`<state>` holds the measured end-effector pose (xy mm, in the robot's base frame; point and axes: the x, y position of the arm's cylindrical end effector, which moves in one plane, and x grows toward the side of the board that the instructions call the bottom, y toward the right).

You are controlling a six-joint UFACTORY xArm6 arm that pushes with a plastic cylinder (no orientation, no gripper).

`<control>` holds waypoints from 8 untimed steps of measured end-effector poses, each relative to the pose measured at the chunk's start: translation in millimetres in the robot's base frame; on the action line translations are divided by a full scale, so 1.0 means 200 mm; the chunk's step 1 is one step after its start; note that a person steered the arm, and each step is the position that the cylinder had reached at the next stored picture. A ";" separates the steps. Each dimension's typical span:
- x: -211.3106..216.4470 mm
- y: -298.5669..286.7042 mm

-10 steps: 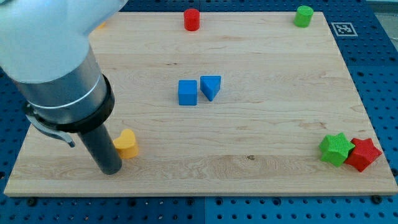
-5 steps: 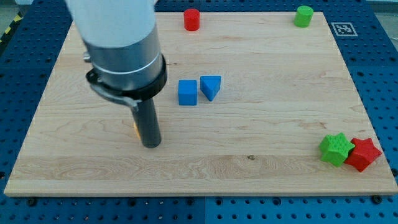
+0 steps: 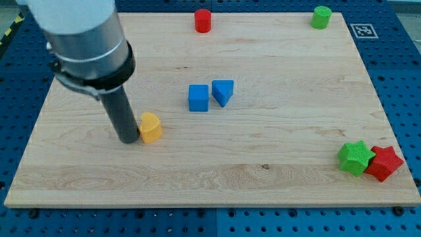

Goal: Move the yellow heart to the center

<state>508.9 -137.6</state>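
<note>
In the camera view, my tip (image 3: 127,139) touches the yellow heart (image 3: 150,128) on its left side; the rod has no jaws to open or close. The heart sits left of and below the blue cube (image 3: 198,98). Pushing steadily rightward, centred behind the heart, should keep it from slipping aside.
</note>
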 end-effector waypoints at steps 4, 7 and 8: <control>0.15 0.17; 0.07 0.52; 0.06 0.53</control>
<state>520.7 -31.3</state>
